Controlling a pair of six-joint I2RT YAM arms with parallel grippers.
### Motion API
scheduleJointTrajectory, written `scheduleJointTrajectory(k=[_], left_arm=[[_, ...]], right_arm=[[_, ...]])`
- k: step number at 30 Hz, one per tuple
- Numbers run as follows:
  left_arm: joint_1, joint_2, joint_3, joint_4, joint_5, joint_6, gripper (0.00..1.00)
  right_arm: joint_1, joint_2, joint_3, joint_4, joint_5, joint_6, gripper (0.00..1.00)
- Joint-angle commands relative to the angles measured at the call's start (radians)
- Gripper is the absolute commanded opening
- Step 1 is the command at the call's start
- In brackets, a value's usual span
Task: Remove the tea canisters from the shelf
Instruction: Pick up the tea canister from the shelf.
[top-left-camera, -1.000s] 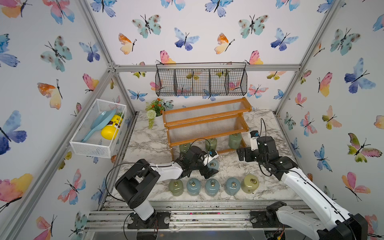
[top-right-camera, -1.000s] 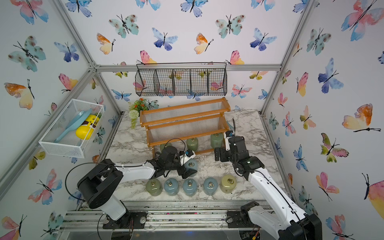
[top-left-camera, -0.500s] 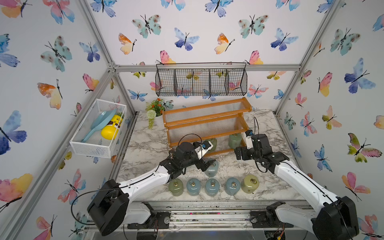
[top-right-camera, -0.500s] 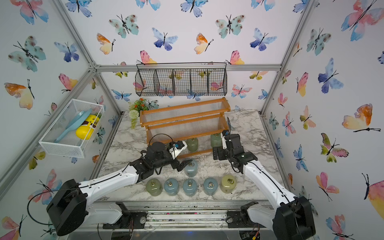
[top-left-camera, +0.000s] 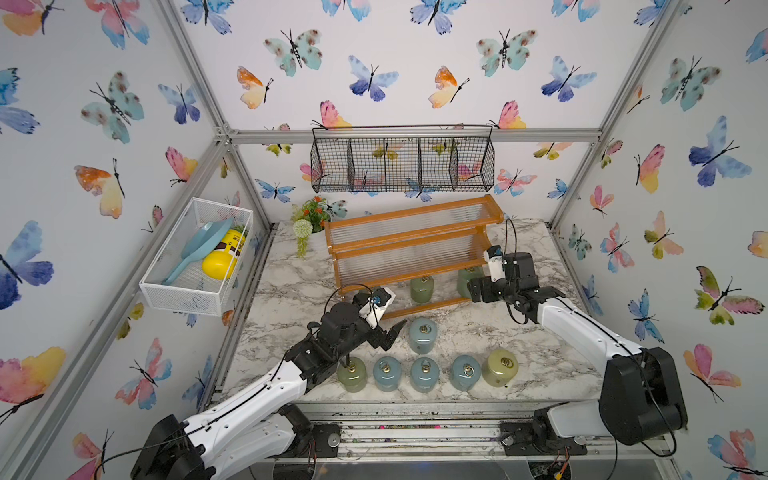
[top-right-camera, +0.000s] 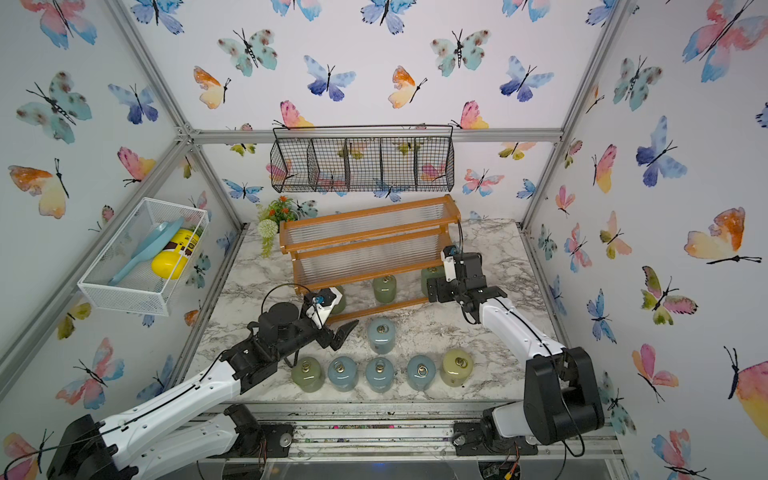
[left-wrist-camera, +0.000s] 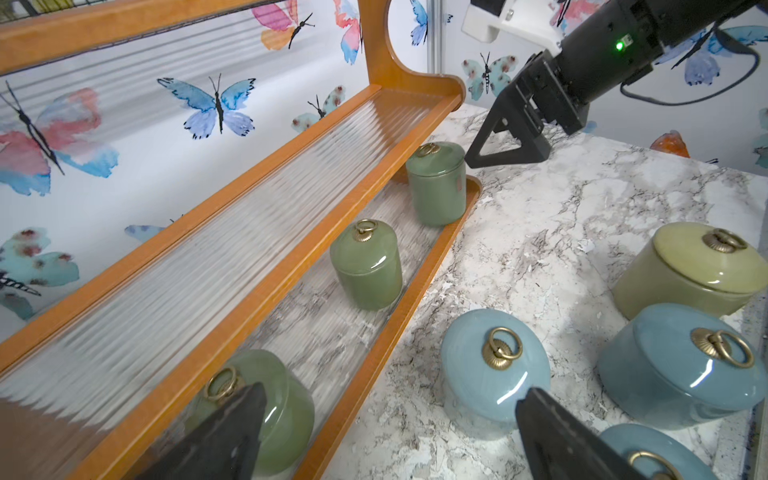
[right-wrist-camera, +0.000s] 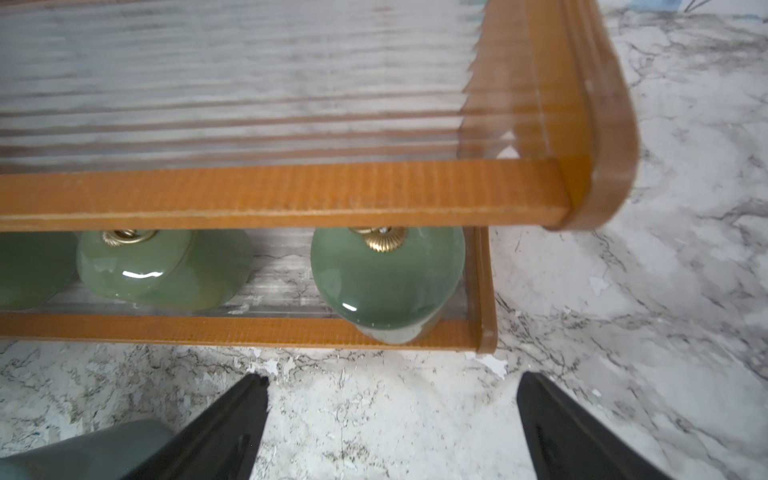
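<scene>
We count six canisters (top-left-camera: 422, 334) on the table (top-left-camera: 291, 286), three (green, twelve o'clock) on the shelf (right-wrist-camera: 291, 195). Left end effector (left-wrist-camera: 392, 390) and right end effector (right-wrist-camera: 395, 376) gape empty.

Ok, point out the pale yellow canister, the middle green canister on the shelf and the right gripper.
pale yellow canister (top-left-camera: 498, 368), in a top view, on its lid.
middle green canister (left-wrist-camera: 365, 270), left wrist view, its side.
right gripper (right-wrist-camera: 392, 378), right wrist view, midway between fingertips.

The tea canisters (top-left-camera: 424, 372) are green, pale blue and pale yellow, the shelf (top-left-camera: 407, 257) orange-brown with clear ribbed panels, the table (top-left-camera: 291, 291) grey-veined marble.
</scene>
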Motion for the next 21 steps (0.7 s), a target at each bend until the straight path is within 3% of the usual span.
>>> scheduleJointTrajectory(k=[1, 21], left_arm=[[0.008, -0.056, -0.020, -0.021, -0.054, -0.038, 0.98], [0.008, -0.186, -0.113, -0.047, -0.103, -0.109, 0.98]], right_arm=[[-0.004, 0.027, 0.033, 0.068, -0.055, -0.045, 1.00], [-0.006, 0.190, 0.105, 0.133, -0.033, -0.074, 0.99]])
